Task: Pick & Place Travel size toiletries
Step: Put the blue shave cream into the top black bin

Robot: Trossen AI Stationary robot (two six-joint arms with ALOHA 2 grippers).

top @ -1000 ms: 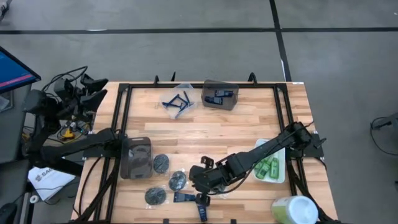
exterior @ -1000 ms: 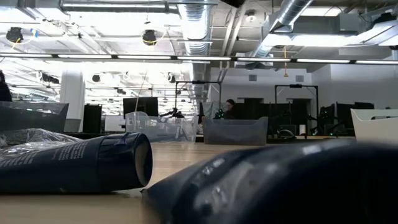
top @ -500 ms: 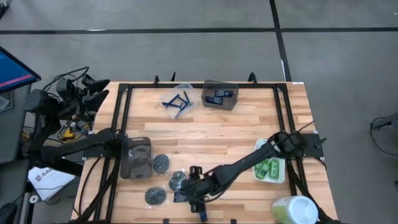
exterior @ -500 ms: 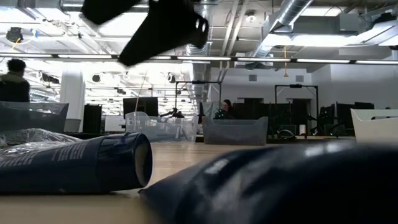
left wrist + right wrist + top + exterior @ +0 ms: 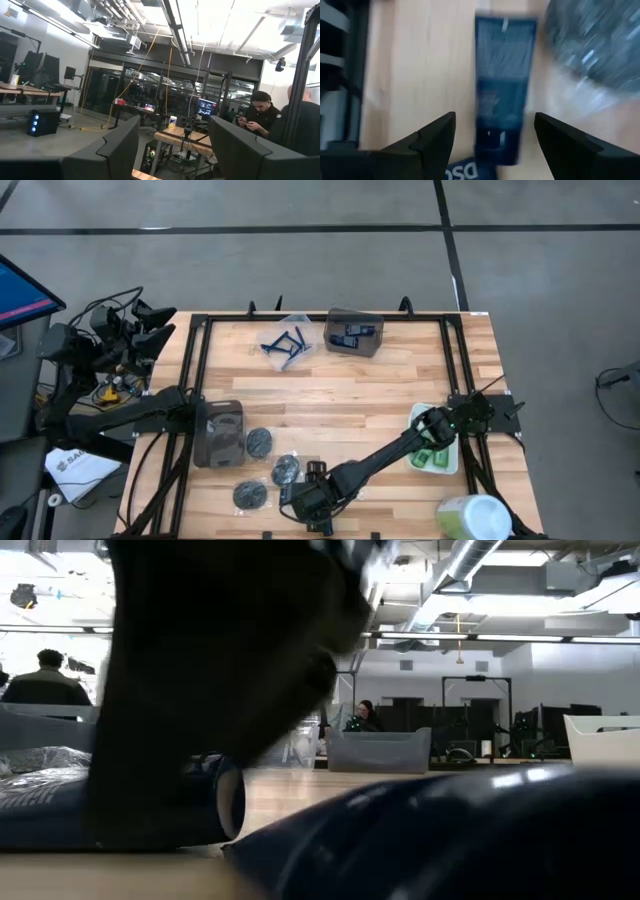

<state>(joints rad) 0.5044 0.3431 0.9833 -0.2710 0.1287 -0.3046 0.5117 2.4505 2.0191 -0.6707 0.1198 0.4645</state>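
Broadly, the wooden table [image 5: 330,395] is spanned by the right arm, which is stretched long and low from its base at the right edge, past the white tray [image 5: 447,464] of green bottles [image 5: 430,450], down to the front edge; the right gripper [image 5: 306,505] is held over the front-centre of the table with its fingers spread, nothing being pinched between them; in the right wrist view a dark blue tube [image 5: 504,90] is seen lying flat on the wood in the gap between the two fingers [image 5: 436,135], untouched, with a clear-wrapped disc [image 5: 600,45] beside it; in the low view the same tube [image 5: 40,805] is partly hidden by the dark bulk of the gripper close to the camera; the left arm is laid along the left side of the table, its gripper [image 5: 205,430] held high at the table's left edge; its fingers [image 5: 107,150] are shown apart in the left wrist view, nothing being seen between them; three dark discs [image 5: 260,442] in clear wrap lie between a grey bin and the right gripper; at the far edge blue razors [image 5: 283,345] lie in a clear bin, and more dark blue items sit in a second grey bin [image 5: 354,333] just beside it; a round green-topped tub [image 5: 472,518] stands at the front right corner.
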